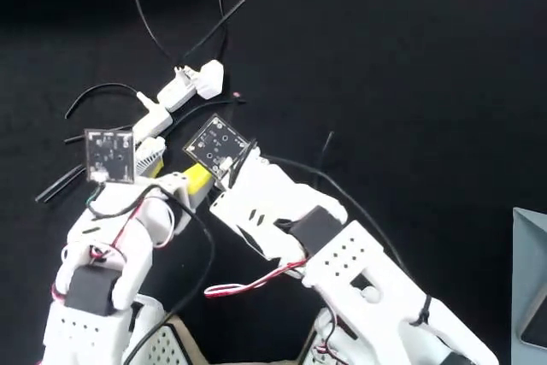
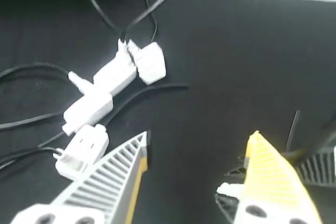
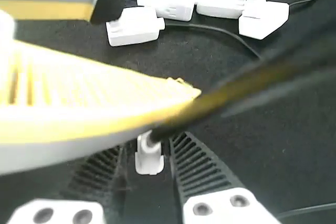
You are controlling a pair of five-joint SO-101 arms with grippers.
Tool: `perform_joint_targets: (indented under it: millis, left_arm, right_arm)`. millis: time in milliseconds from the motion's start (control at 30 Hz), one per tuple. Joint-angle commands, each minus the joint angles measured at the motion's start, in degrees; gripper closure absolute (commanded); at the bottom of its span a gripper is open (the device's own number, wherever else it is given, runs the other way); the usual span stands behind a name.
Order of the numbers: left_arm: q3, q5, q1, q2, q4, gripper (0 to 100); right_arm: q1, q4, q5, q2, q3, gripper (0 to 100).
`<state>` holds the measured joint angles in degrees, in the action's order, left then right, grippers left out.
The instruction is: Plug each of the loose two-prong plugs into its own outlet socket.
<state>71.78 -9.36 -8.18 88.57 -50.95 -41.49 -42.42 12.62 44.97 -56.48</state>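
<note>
A chain of white outlet sockets (image 1: 175, 91) with black cables lies at the table's back left; the sockets (image 2: 86, 108) also show in the left wrist view, ending in a white block (image 2: 149, 61). My right gripper (image 3: 148, 145) is shut on a small white two-prong plug (image 3: 147, 158), whose black cable (image 3: 252, 87) trails away. It holds the plug just short of the sockets (image 3: 168, 1). My left gripper (image 2: 199, 136) stands open beside it, nothing between its white finger (image 2: 115, 166) and yellow finger (image 2: 268, 174). That yellow finger (image 3: 79, 103) crosses in front of the right wrist camera.
Loose black cables (image 1: 94, 91) curl around the sockets at the left. The two arms' wrists (image 1: 256, 203) crowd close together near the table's front. A grey container (image 1: 532, 279) stands at the right edge. Bare black table (image 1: 410, 83) lies at the back right.
</note>
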Motion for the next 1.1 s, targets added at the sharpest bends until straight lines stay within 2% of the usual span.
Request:
perform_joint_targets:
  millis: [0,167,267,433,567,733,900,1067]
  left_arm:
    - [2.15,2.29,-1.45,5.89,-0.18,70]
    - [6.55,4.66,-1.27,15.74,-1.85,70]
    - [4.53,4.48,-0.13,15.47,-4.4,70]
    - [1.45,4.66,6.81,11.78,-5.45,70]
    - [0.84,5.1,7.52,6.59,-5.45,70]
    - [-3.38,10.81,2.07,-3.43,-8.26,70]
    - [-11.3,11.34,-5.32,-15.56,-13.63,70]
    - [-15.6,10.9,-14.37,-27.96,-14.77,70]
  right_arm:
    - [-0.88,1.23,-0.35,-0.4,1.1,98.7]
    - [-0.79,1.32,-0.35,-0.4,0.92,98.7]
    - [2.37,1.14,-0.35,-0.31,1.19,98.7]
    - [14.24,-2.2,-0.35,-0.04,3.65,98.7]
    - [26.9,-7.82,-0.35,-0.04,8.13,98.7]
    - [39.03,-10.29,-0.35,-0.04,9.27,98.7]
    - [48.97,-9.76,-0.35,-0.04,8.66,98.7]
    - [58.11,-6.77,-0.35,-0.04,8.57,98.7]
